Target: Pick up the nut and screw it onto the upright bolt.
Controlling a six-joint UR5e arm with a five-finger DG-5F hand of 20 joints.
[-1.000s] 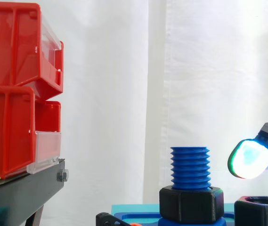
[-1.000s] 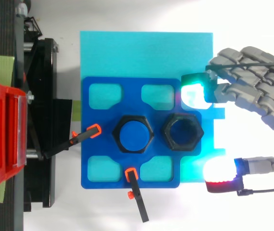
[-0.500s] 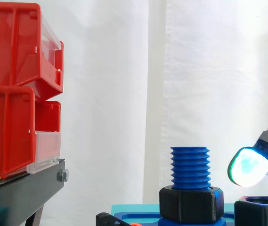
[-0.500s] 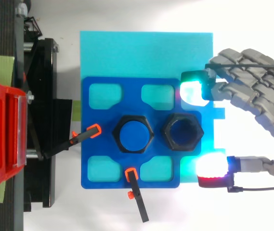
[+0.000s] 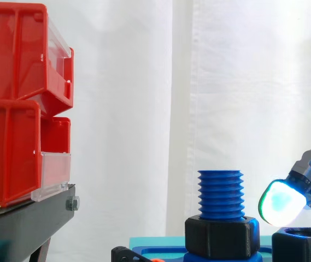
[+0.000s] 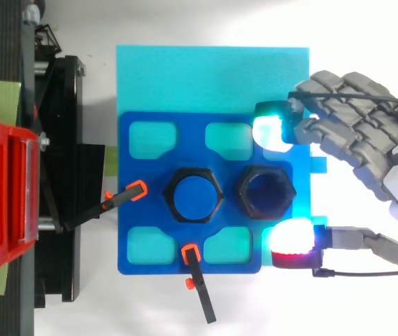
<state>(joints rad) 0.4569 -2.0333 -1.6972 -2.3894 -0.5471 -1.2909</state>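
Top view shows the grey jointed hand (image 6: 356,133) spread wide and holding nothing. Its green-lit fingertip (image 6: 272,129) and red-lit pad (image 6: 293,245) flank the loose black hexagonal plastic nut (image 6: 265,193), each just beside a corner (contact cannot be told from above). The nut sits on the dark blue fixture plate (image 6: 143,231), right next to the upright blue threaded plastic bolt (image 5: 220,194), whose base is ringed by a black hexagonal collar (image 5: 221,237). Side view places a glowing pad just above the nut's rim.
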